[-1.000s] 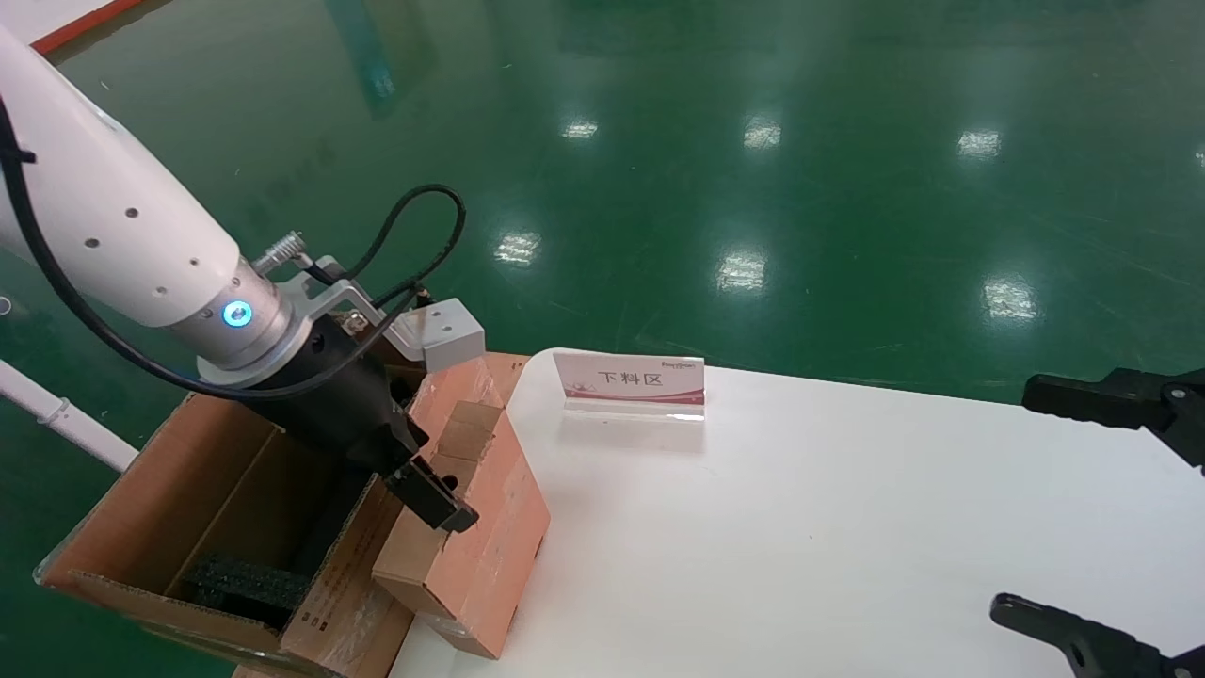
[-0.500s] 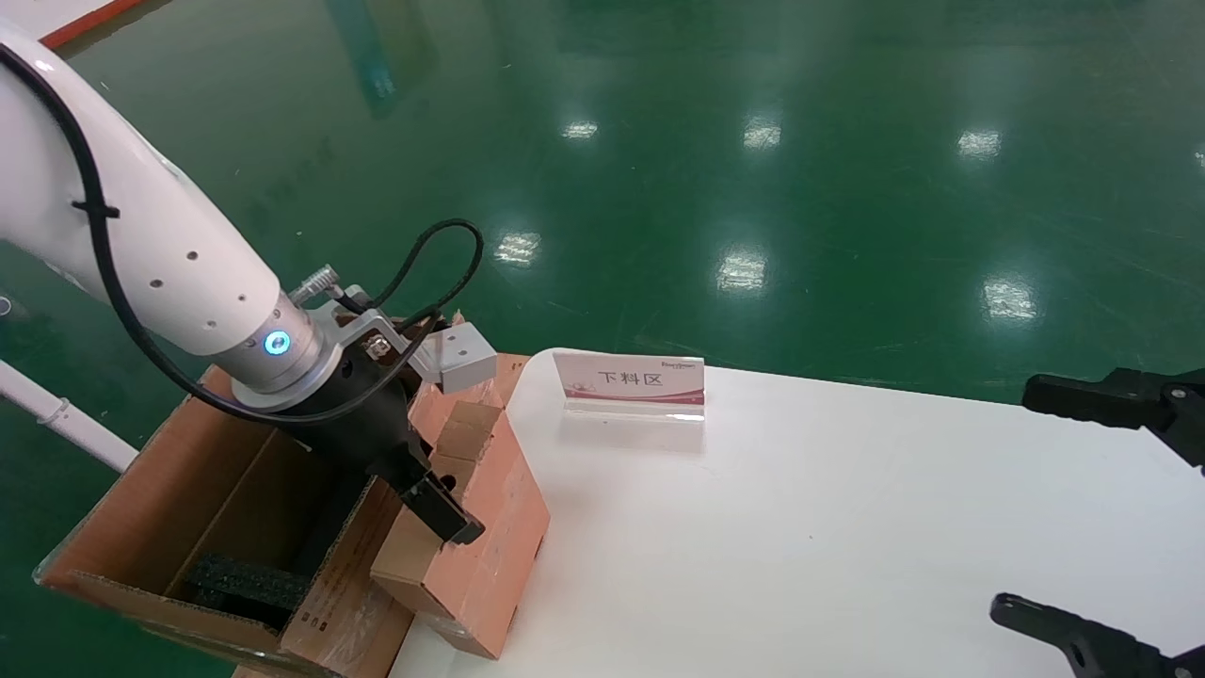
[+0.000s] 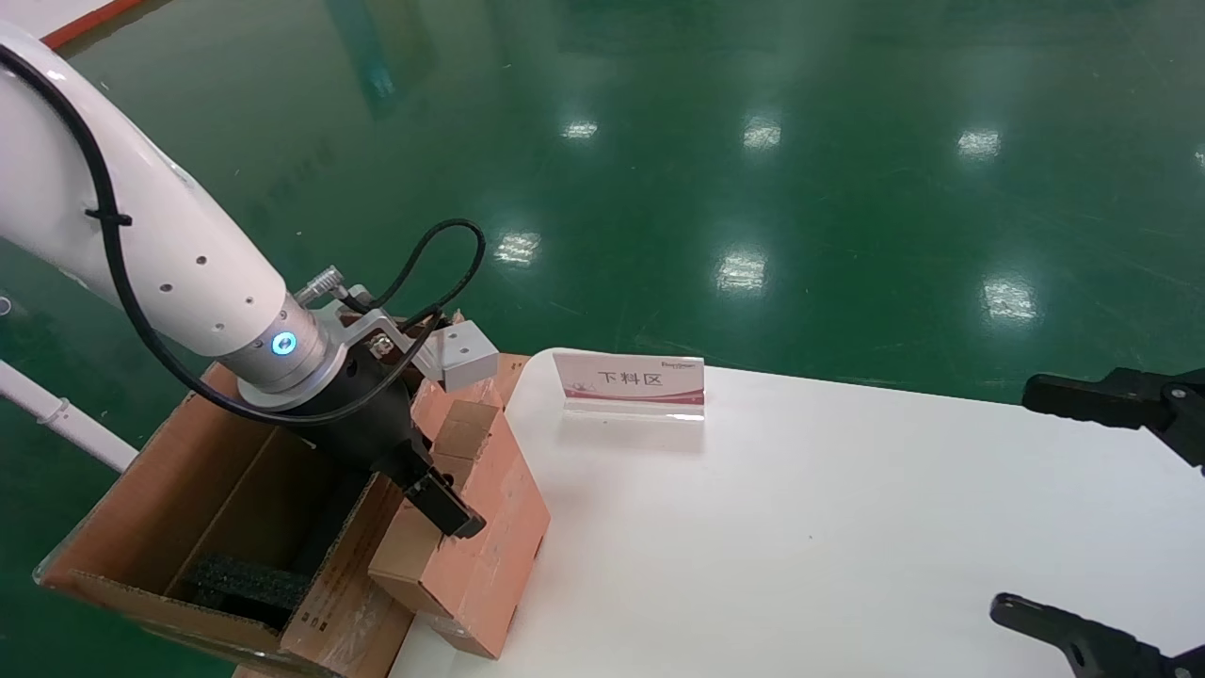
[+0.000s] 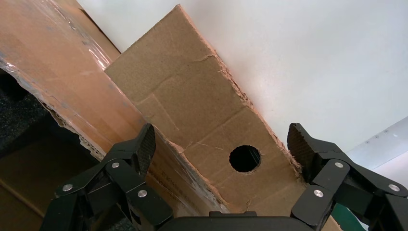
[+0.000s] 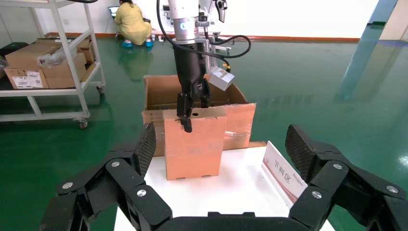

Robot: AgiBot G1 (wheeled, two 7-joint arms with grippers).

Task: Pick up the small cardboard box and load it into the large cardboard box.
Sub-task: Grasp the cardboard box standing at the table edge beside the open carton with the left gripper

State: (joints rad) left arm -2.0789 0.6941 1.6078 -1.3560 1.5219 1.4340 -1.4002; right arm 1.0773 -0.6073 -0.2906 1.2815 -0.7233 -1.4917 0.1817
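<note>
The small cardboard box (image 3: 485, 541) stands upright at the table's left edge, leaning against the large cardboard box (image 3: 188, 490), whose black foam (image 3: 247, 576) shows inside. My left gripper (image 3: 431, 497) is open and straddles the small box's tan top. In the left wrist view its fingers (image 4: 142, 144) sit either side of that top face (image 4: 202, 110), which has a round hole. The right wrist view shows the small box (image 5: 195, 151), the large box (image 5: 239, 120) behind it and my left gripper (image 5: 190, 113). My right gripper (image 3: 1012, 499) is open and empty at the table's right side; it also shows in the right wrist view (image 5: 220, 140).
A white table (image 3: 828, 546) carries a standing sign card (image 3: 629, 384) at its far edge, also seen in the right wrist view (image 5: 284, 175). The large box stands off the table's left side over green floor. A shelving cart (image 5: 53, 62) and a person (image 5: 130, 21) are far behind.
My left arm has swung a little to the right and its gripper has come down lower over the small box's top. The small box has barely shifted. The right arm has not moved.
</note>
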